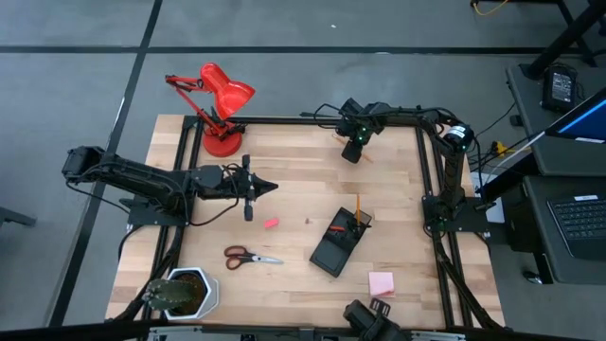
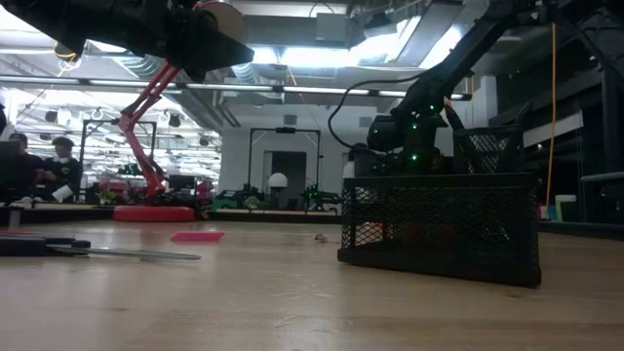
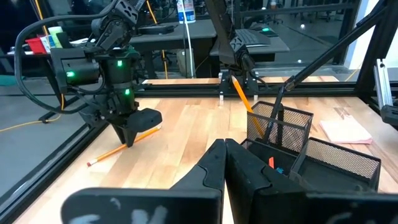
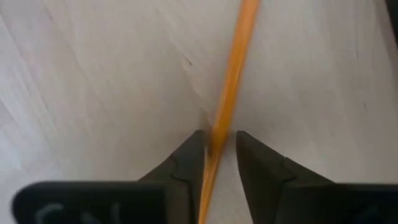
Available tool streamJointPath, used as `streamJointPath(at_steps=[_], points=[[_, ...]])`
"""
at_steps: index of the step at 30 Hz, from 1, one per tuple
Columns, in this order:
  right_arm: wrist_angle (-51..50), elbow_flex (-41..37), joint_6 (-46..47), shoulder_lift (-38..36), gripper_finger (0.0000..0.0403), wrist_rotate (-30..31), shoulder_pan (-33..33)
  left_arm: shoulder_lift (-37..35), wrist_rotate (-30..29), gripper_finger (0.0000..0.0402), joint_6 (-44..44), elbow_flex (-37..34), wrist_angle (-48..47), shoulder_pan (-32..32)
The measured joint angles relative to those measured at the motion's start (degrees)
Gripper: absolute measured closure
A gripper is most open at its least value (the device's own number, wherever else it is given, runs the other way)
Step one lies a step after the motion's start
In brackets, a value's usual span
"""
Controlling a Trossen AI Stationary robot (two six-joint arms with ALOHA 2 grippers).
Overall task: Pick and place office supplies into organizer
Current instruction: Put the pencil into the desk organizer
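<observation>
The right gripper (image 4: 214, 149) is down at the far edge of the light wooden table (image 1: 294, 204), fingers straddling an orange pencil (image 4: 231, 81) lying flat on the wood; there's a sliver of gap on each side, so I can't tell if it's actually pinching yet. In the left wrist view the same gripper (image 3: 129, 132) is pointing straight down on the pencil (image 3: 121, 146), with black frame rails right behind it. Toward the near side from that gripper sits the black mesh organizer (image 1: 340, 240), well apart from it, with another pencil (image 1: 358, 206) already standing up in it. The pink sticky-note pad (image 1: 381, 282) is farther on past the organizer, near the front edge. The left gripper (image 1: 248, 186) hovers mid-table with its fingers pressed together, holding nothing; a small pink eraser (image 1: 271, 224) lies just beside it and the red-handled scissors (image 1: 248, 256) a bit farther toward the front. A red desk lamp (image 1: 220, 104) stands on the far corner behind it, a potted plant (image 1: 185, 292) on the near corner. Around the table is grey floor, a laptop desk (image 1: 568, 204) off the right arm's side, and a big lit workshop with people (image 2: 39, 161) seated in the background.
</observation>
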Motion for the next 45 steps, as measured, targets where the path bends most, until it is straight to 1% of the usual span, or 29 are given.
streamJointPath(at_steps=[8,13,22,28,40,45], points=[[-0.07,-0.03,0.08,0.0,0.0359,-0.04,0.0,0.0,0.0,0.0396,0.02,-0.01,0.01,0.02],[-0.07,-0.05,0.46,-0.04,0.0378,-0.05,0.02,0.0,0.0,0.0396,0.02,-0.01,-0.01,0.02],[-0.02,-0.05,1.55,-0.04,0.0375,0.0,0.36,0.0,0.0,0.0396,0.02,0.0,-0.01,0.01],[0.02,-0.05,1.55,-0.06,0.0383,0.56,1.24,0.0,0.0,0.0396,0.04,-0.01,-0.01,0.02],[0.0,-0.05,1.91,-0.09,0.0383,0.45,1.53,0.0,0.0,0.0396,0.04,-0.01,-0.01,0.02],[-0.13,-0.21,3.41,-1.35,0.0378,0.41,1.55,0.0,0.01,0.0396,0.06,-0.01,-0.01,0.02]])
